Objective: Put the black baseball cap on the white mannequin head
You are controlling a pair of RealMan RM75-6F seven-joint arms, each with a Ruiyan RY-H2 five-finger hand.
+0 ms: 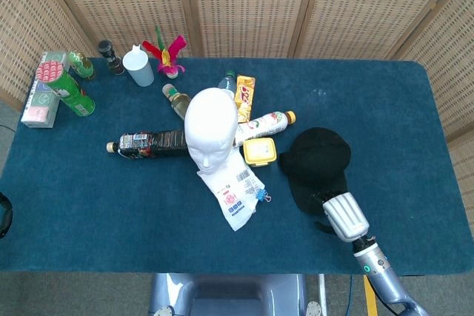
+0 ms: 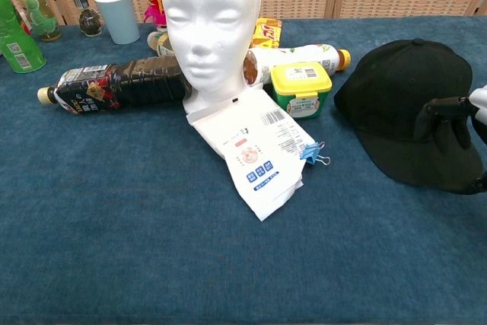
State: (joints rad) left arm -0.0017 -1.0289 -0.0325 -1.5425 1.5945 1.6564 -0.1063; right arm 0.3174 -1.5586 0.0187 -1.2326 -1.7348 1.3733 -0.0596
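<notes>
Your right hand [image 1: 342,214] hangs over the brim of the black baseball cap [image 1: 317,164], fingers [image 2: 444,116] curved down and apart above the fabric, closed on nothing as far as the chest view shows. The cap lies crown up on the blue table [image 1: 385,109], well to the right of the white mannequin head [image 1: 209,127], with the yellow-lidded tub [image 1: 259,152] between them. Coming in over the brim suits a lift, I judge, since that stiff edge gives you something to pinch. The head stands upright amid bottles, so carry the cap high. Your left hand is out of sight in the chest view and just shows at the left edge of the head view
</notes>
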